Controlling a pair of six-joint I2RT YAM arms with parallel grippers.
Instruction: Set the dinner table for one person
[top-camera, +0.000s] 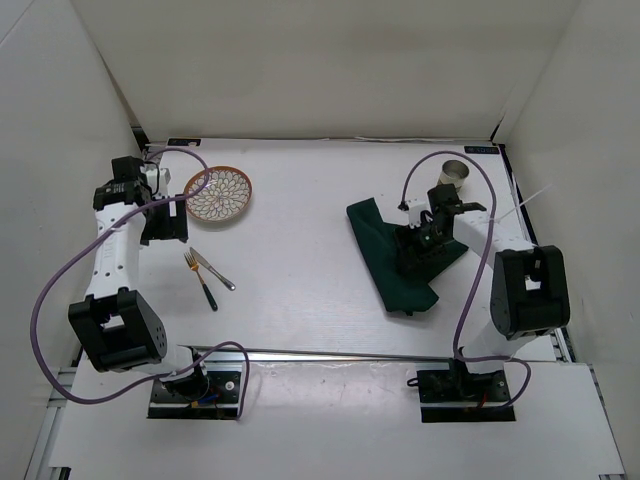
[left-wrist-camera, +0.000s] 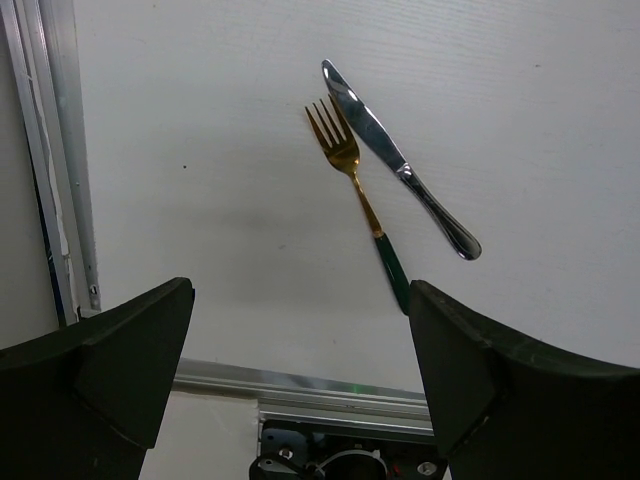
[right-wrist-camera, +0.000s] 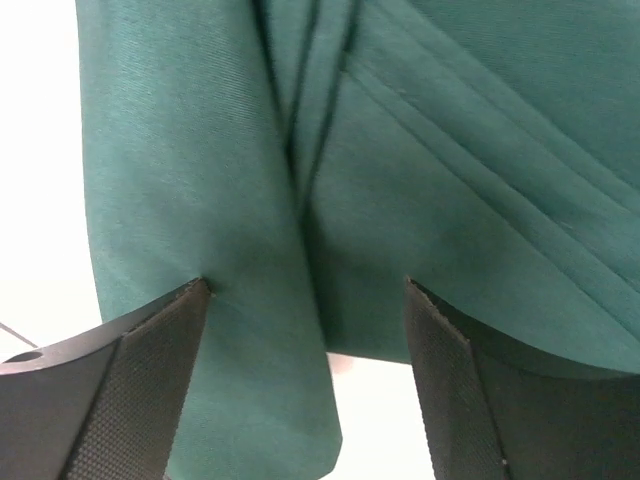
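Observation:
On the white dinner table (top-camera: 300, 260) a folded dark green cloth (top-camera: 385, 250) lies right of centre. My right gripper (top-camera: 425, 245) is open with its fingertips pressed down onto the cloth (right-wrist-camera: 200, 180), both jaws wide apart. A patterned plate (top-camera: 218, 195) sits at the far left. A gold fork with a green handle (top-camera: 200, 280) and a silver knife (top-camera: 214, 270) lie near it. My left gripper (top-camera: 165, 225) is open and empty above the table beside the plate; its view shows the fork (left-wrist-camera: 355, 190) and knife (left-wrist-camera: 400, 165) ahead.
A metal cup (top-camera: 456, 175) stands behind the right arm at the far right. Metal rails (top-camera: 330, 353) edge the table front; the left rail (left-wrist-camera: 50, 160) runs beside my left gripper. White walls enclose the sides.

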